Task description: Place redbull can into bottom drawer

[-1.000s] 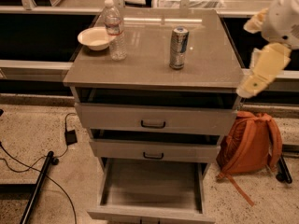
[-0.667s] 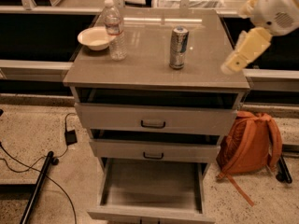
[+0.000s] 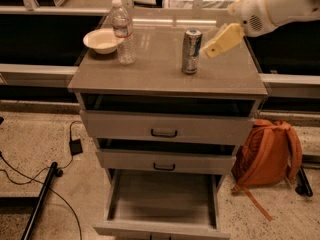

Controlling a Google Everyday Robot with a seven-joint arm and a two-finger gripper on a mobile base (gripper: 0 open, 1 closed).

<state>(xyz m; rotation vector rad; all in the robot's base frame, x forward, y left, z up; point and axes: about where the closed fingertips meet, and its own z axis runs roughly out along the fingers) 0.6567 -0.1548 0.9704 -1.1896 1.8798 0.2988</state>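
Note:
The redbull can [image 3: 191,51] stands upright on the grey cabinet top [image 3: 150,74], right of centre. My gripper [image 3: 220,41] hangs just right of the can, near its upper half, at the end of the white arm that comes in from the upper right. The bottom drawer [image 3: 162,199] is pulled out wide, its plain grey inside bare. The two shallower drawers above it are each pulled out slightly.
A clear water bottle [image 3: 123,31] and a cream bowl [image 3: 102,40] stand on the left of the cabinet top. An orange backpack [image 3: 267,156] leans on the floor to the right of the cabinet. Black cables [image 3: 50,174] lie on the floor to the left.
My gripper has moved from beside the cabinet's right edge and swung left over the top, ending close to the can's right side. The can has not moved.

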